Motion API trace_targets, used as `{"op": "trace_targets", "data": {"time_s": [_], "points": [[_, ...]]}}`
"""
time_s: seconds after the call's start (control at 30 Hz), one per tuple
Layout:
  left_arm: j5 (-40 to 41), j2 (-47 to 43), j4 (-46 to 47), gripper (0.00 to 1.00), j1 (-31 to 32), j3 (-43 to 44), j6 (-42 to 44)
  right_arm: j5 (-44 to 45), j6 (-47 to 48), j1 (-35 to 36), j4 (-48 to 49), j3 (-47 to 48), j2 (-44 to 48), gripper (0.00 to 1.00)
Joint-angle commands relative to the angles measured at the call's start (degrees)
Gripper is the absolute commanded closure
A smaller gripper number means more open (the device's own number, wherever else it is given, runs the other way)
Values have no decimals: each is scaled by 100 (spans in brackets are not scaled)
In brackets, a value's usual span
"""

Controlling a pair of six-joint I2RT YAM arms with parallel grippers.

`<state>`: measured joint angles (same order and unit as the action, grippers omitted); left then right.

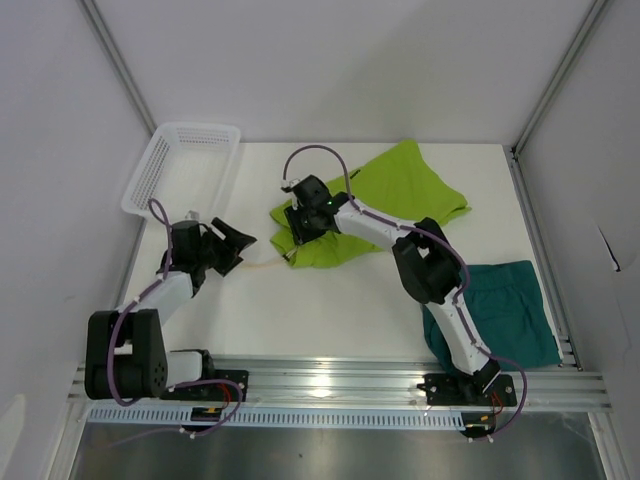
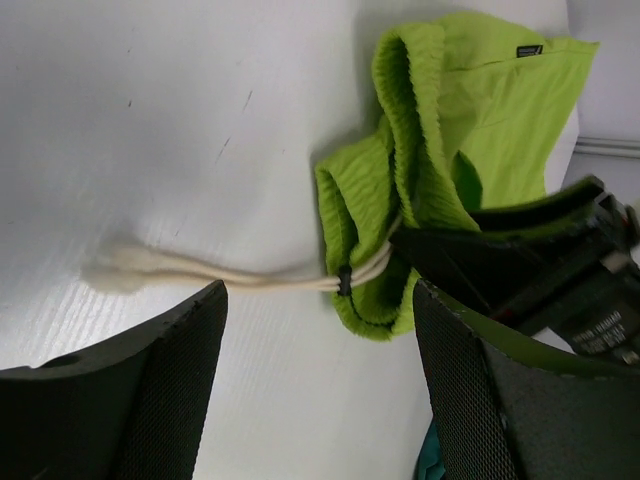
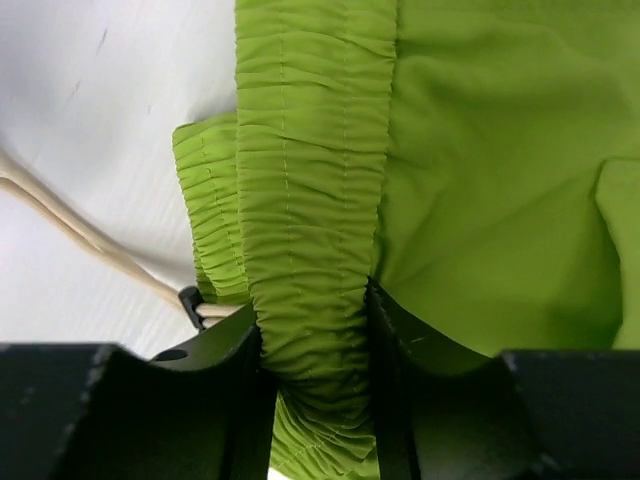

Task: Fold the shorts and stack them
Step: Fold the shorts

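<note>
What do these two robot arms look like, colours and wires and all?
The left arm and right arm are slim white tubes joined by chunky black joints. A purple cable loops along each. The left pincer and right pincer are black, each with two flat wedge-shaped fingers, finely meshed inside. A small green light glows by the right wrist.
</note>
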<state>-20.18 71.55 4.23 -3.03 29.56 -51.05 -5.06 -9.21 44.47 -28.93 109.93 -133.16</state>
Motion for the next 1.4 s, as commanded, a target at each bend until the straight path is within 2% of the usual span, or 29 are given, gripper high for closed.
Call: {"op": "trace_targets", "data": {"time_s": [0.0,0.1,0.2,0.3,0.33,0.43,0.47,0.6,0.93,1.07,1.37], "points": [[-196,289,447,23,-40,-65,-133,-75,-37,62,624,-734,738,63],[-214,614,482,24,91,85,-177,75,-45,97,1283,-1418,1151,62],[-205,948,456,26,372,304,-248,295,-46,141,1653,-1702,1336,59],[-205,1194,526,30,566,427,-379,506,-28,194,1601,-1738,1319,39],[-249,1247,587,31,575,428,-475,715,-19,255,1618,-1755,1311,27],[-267,1344,781,40,610,410,-616,1243,112,456,1767,-1913,1389,19],[-206,1362,781,43,671,410,-626,1392,208,510,1811,-1949,1407,19],[32,1493,544,43,812,629,-564,2096,429,695,2092,-2151,1486,20],[67,2029,456,44,997,1025,-600,3107,895,941,3075,-2793,1873,34],[59,2266,368,49,1058,1166,-634,3152,1193,985,3314,-2924,1917,35],[296,2618,52,49,1173,1605,-731,3002,1299,1011,3569,-3082,1855,36]]}}
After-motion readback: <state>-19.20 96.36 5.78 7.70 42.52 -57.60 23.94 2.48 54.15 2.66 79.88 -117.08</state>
